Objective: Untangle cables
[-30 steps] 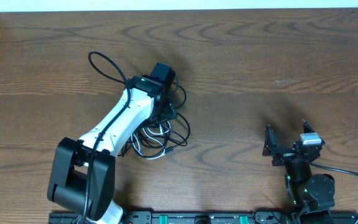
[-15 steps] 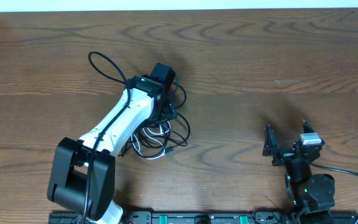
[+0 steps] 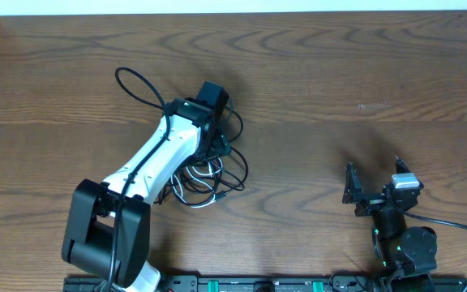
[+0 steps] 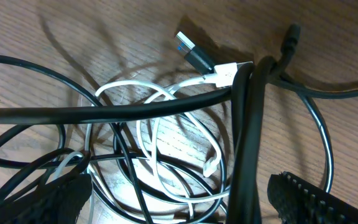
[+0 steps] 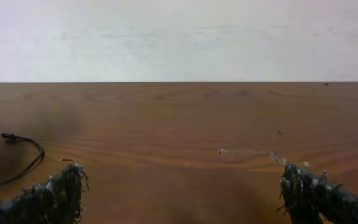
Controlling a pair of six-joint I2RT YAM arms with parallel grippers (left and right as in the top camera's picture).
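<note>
A: Where did the cables (image 3: 207, 177) lie?

B: In 1 knot on the left half of the table (image 3: 339, 73), right under the left gripper (image 4: 188, 208). Its jaws stood wide apart over the pile, with nothing clamped between them.

A: And the right gripper (image 3: 373, 185)?

B: Well apart from the pile, at the near right. Its jaws were spread wide too, empty over bare wood.

A: What could have gone wrong from there?

B: The white cable (image 4: 224, 74) looped through the black cables (image 4: 135, 111), and 1 black strand crossed over it. A careless pinch could have caught 2 or 3 strands at once. A pull would then have dragged the whole pile or tightened the knot.

A: Anything else?

B: The USB plug (image 4: 194, 53) sat at the pile's edge, just beside the white end. I judged it could snag in a loop. With only 1 arm at the pile, nothing pinned the rest down.
</note>
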